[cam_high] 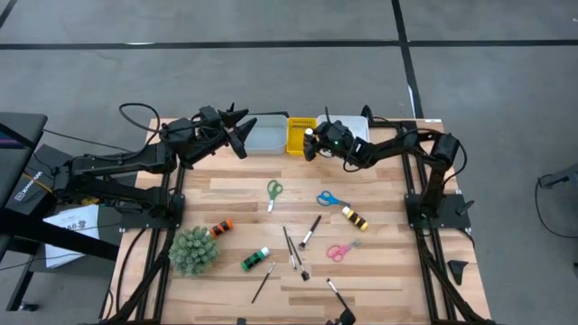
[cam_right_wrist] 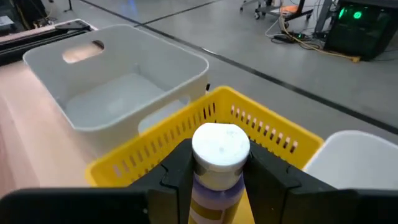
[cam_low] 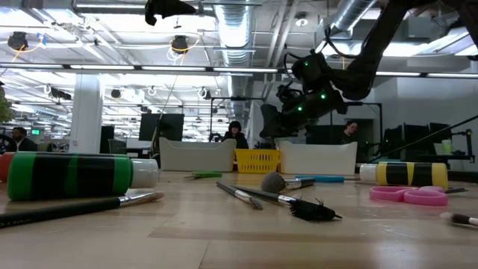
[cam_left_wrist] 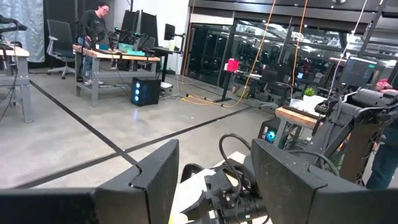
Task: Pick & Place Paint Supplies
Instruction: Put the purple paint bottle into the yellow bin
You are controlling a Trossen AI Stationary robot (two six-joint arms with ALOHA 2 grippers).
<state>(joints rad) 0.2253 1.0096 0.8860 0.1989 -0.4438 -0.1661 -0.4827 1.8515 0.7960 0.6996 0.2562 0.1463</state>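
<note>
A: What is held by the right gripper (cam_right_wrist: 217,171)?

B: A paint bottle (cam_right_wrist: 219,163) with a white cap is pinched between its two fingers, directly above the yellow tray (cam_right_wrist: 261,130).

A: Where is the yellow tray found?

B: It is set at the far edge of the table (cam_high: 379,262), between the grey tray (cam_high: 262,135) and the white tray (cam_high: 354,123).

A: And the left gripper (cam_high: 240,131)?

B: It is raised beside the grey tray, on the side away from the yellow tray. Its fingers are spread, and nothing is seen between them.

A: Which supplies are left on the table?

B: Nearest the yellow tray, green-handled scissors (cam_high: 274,192) and blue-handled scissors (cam_high: 330,199) are seen. Just beyond the blue-handled scissors, a yellow bottle (cam_high: 354,218) lies on its side. Farther from the yellow tray, pink-handled scissors (cam_high: 340,250) are laid flat. An orange bottle (cam_high: 221,227) and a green bottle (cam_high: 255,259) are found near the spiky green plant ball (cam_high: 193,250), well apart from the yellow tray. Thin dark-handled brushes (cam_high: 291,248) are scattered between the green bottle and the pink-handled scissors.
</note>
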